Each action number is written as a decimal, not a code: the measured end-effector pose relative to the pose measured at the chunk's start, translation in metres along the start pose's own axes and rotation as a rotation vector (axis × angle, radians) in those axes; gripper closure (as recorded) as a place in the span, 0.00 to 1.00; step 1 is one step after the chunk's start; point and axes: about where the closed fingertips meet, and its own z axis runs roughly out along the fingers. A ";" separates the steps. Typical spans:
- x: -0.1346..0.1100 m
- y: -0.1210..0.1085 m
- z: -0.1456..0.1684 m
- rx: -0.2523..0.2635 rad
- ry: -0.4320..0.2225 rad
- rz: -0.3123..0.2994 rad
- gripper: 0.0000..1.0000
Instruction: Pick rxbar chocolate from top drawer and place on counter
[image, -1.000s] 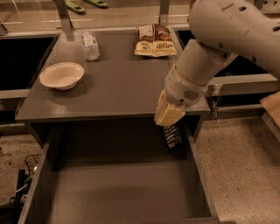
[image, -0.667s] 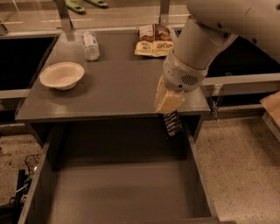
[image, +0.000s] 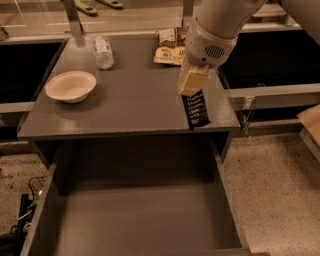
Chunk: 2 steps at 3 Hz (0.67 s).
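Observation:
My gripper (image: 192, 89) hangs over the right front part of the counter (image: 130, 100) and is shut on the rxbar chocolate (image: 196, 108). The black bar with white text hangs upright from the tan fingers (image: 191, 81), its lower end just above the counter's front edge. The top drawer (image: 135, 215) is pulled open below the counter, and its grey bottom is bare.
A white bowl (image: 71, 86) sits at the counter's left. A plastic bottle (image: 103, 51) lies at the back. A tan-and-brown snack bag (image: 170, 46) lies at the back right, partly behind my arm. Dark recessed bins (image: 22, 67) flank the counter.
My gripper has lifted the bar up out of the drawer's back right corner and moved it back over the counter's front right part.

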 end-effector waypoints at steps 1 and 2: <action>0.000 -0.002 0.002 -0.002 -0.004 0.003 1.00; 0.001 -0.026 0.019 -0.021 -0.009 0.006 1.00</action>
